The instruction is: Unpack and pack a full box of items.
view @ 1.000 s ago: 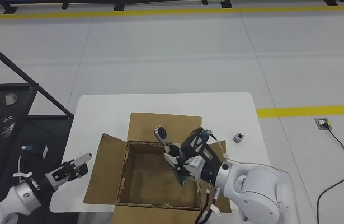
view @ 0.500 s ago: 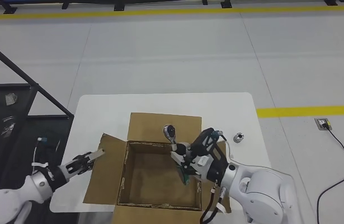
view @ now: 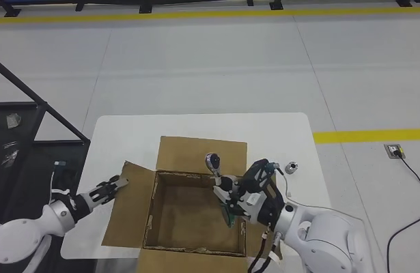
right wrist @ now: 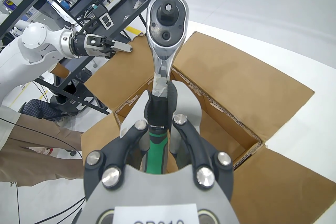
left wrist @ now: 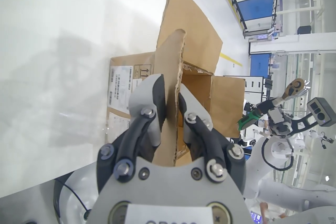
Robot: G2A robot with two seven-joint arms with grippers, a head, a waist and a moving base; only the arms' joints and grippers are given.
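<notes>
- Right jaws clamp the ratchet wrench by its green-and-black handle, head up, over the open cardboard box on the table.
- Left jaws pinch the box's left flap.

Box: near flap cut off at the top view's lower edge. Wrench: green handle partly hidden between the right fingers in the right wrist view. Metal piece on worktop: too small to identify.
</notes>
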